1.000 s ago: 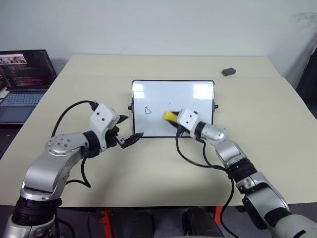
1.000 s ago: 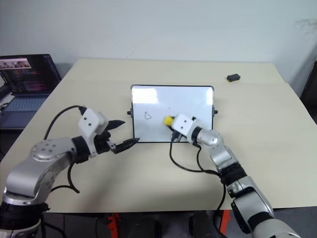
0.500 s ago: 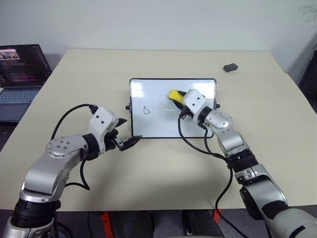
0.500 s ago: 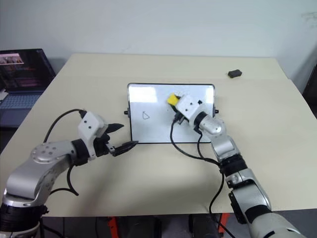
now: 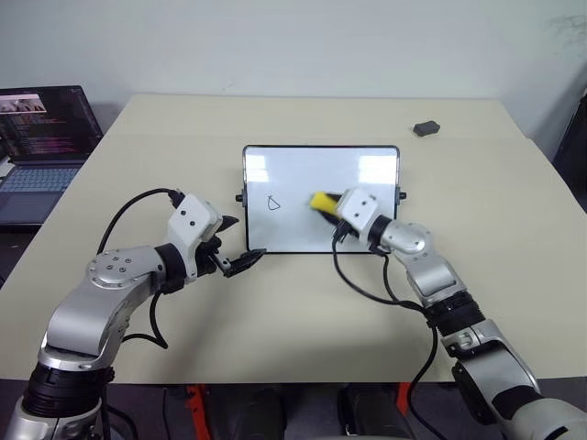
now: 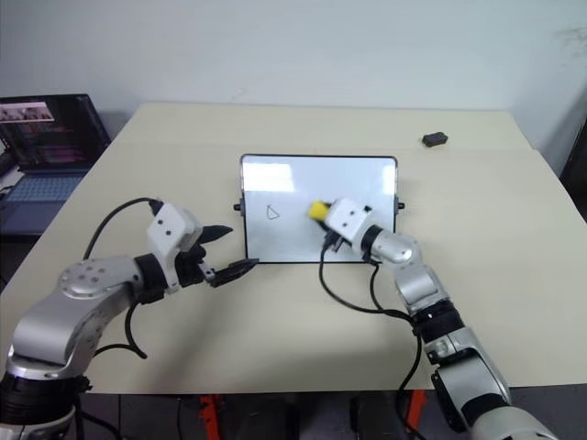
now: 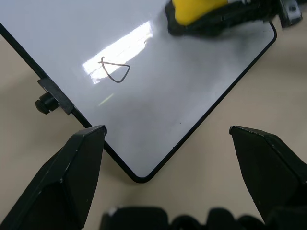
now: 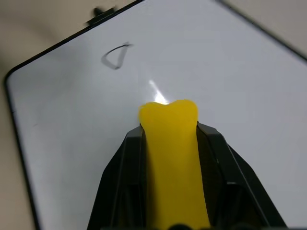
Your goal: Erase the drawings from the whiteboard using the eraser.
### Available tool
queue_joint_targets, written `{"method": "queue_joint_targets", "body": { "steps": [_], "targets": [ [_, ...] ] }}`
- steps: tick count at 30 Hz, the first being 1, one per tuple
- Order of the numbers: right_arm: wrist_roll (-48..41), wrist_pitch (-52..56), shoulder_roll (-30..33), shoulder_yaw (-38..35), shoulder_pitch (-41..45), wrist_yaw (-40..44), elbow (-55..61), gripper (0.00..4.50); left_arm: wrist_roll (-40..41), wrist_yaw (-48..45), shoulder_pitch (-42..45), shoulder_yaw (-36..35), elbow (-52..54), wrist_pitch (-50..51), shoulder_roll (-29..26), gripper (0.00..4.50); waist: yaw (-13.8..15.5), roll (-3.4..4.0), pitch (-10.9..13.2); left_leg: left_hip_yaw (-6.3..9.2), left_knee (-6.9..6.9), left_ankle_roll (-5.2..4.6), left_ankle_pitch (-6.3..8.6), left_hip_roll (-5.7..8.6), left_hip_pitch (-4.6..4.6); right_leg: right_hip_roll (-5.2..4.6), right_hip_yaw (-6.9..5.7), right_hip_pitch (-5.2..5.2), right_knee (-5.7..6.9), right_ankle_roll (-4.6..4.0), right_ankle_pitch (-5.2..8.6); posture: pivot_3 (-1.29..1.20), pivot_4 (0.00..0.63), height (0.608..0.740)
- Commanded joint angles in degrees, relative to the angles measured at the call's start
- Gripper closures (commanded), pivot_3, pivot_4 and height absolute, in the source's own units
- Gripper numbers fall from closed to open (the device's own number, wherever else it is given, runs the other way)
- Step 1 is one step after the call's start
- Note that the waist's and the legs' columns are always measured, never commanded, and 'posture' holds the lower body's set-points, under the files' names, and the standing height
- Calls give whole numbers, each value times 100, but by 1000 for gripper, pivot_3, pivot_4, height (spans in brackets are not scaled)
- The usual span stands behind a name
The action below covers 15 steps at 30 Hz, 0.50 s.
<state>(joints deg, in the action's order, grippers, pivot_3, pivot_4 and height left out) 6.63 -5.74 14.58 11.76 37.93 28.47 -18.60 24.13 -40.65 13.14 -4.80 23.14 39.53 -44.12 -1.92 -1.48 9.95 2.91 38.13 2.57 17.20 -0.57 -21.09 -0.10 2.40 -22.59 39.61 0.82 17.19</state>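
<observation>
a: right wrist view puts the eraser point(image 8: 171, 158) dead centre, yellow top pinched between the two black fingers of the right hand point(image 5: 336, 207), lying over the middle of the whiteboard point(image 5: 303, 165), to the right of the one triangle doodle point(image 5: 273, 203) left on it.

b: how will it handle?

a: i'd guess light, a little squashy on top, so a side clamp like this one suits it; gripping the firmer black base would likely slip less under rubbing.

b: and the board?

a: glossy, thin-framed, flat on the bench point(image 5: 514, 238); probably slides if pushed hard. the left hand point(image 5: 240, 242) hovers just off its near left corner with fingers spread apart, holding nothing.

b: anything else about?

a: a small dark lump point(image 5: 424, 128) far right, and a laptop point(image 5: 41, 151) beyond the bench's left edge.
</observation>
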Motion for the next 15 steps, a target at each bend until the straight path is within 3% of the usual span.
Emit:
{"method": "queue_joint_targets", "body": {
  "steps": [1, 10, 15],
  "targets": [
    [4, -329, 89, -429, 220, -526, 35, 3411, 32, -16, 101, -47, 239, -31, -23, 0, 2, 0, 0, 0, -2, 0, 0, -1, -3, 0, 0, 0, -7, 0, 0, 0, 150, 740],
    [262, -414, 278, 3, -283, -195, -380, 3412, 52, -46, 177, 5, 250, -9, -18, 0, -2, -3, -6, -2, -13, -1, 1, -4, -23, 0, -1, -3, -51, 0, 0, 0, 150, 740],
    [397, -273, 397, 443, -722, 269, -86, 3412, 56, -59, 179, -1, 248, -6, -32, 0, -14, -3, -6, 1, -15, -2, 2, -5, 24, 0, -3, 44, -51, 0, 0, 0, 150, 740]
  ]
}}
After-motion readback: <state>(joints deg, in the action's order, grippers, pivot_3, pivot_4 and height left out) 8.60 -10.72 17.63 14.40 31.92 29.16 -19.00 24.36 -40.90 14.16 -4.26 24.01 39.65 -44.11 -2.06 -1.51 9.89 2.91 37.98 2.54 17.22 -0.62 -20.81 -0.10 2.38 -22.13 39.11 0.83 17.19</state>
